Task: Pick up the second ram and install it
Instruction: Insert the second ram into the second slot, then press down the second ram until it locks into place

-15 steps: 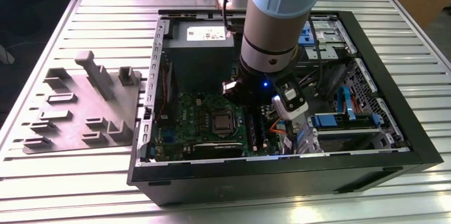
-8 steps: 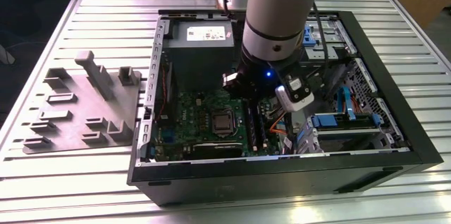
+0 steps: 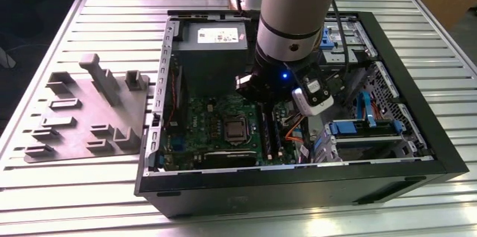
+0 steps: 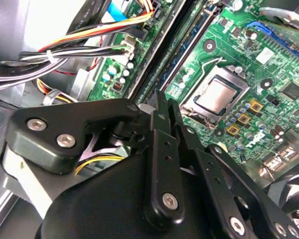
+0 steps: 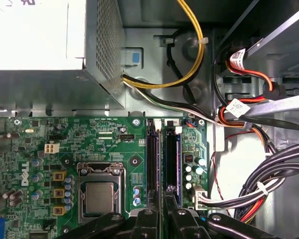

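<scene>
The second ram (image 5: 176,149) is a thin bluish stick standing in one of two long black slots beside the processor socket (image 5: 99,195); it also shows in the second wrist view (image 4: 189,54). My gripper (image 5: 163,215) hangs low over the far end of these slots, its black fingers (image 4: 158,124) drawn together with barely a slit between them. Its tips (image 4: 162,102) sit right at the end of the stick. Whether they touch it is hidden. In the exterior view the arm (image 3: 287,30) reaches down into the open computer case (image 3: 298,181) over the motherboard (image 3: 216,119).
A grey power supply (image 5: 45,55) and bundles of black, yellow and red cables (image 5: 249,124) crowd the case around the slots. Drive bays with blue tabs (image 3: 365,125) fill the exterior view's right. A grey parts holder (image 3: 89,108) lies on the slatted table at the left.
</scene>
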Robot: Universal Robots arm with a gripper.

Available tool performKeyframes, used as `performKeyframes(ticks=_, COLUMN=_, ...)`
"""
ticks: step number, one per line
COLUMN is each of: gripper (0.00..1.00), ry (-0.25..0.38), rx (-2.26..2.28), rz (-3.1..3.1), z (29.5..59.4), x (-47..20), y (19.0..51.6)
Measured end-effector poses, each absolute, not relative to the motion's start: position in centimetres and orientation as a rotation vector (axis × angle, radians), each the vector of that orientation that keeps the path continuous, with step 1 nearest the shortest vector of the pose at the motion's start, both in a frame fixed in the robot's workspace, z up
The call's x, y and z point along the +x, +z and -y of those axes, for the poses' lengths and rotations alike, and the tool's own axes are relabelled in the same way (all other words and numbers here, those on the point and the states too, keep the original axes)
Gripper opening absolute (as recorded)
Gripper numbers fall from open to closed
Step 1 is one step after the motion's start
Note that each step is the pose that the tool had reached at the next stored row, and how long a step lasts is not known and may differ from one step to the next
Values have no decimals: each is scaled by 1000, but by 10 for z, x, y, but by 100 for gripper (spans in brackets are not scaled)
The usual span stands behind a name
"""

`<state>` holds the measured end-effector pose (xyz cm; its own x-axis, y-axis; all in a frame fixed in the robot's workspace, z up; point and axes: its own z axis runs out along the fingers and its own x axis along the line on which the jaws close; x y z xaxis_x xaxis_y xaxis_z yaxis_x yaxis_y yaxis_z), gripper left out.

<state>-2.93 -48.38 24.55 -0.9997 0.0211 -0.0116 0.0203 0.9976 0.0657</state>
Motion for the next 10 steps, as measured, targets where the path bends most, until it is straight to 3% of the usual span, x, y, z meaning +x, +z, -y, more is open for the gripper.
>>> performKeyframes(ticks=4, gripper=10, ry=103, rx=32, rz=-3127, z=484, x=-29, y=246)
performKeyframes(ticks=10, gripper=10, ry=103, rx=32, rz=-3127, z=484, x=-29, y=246)
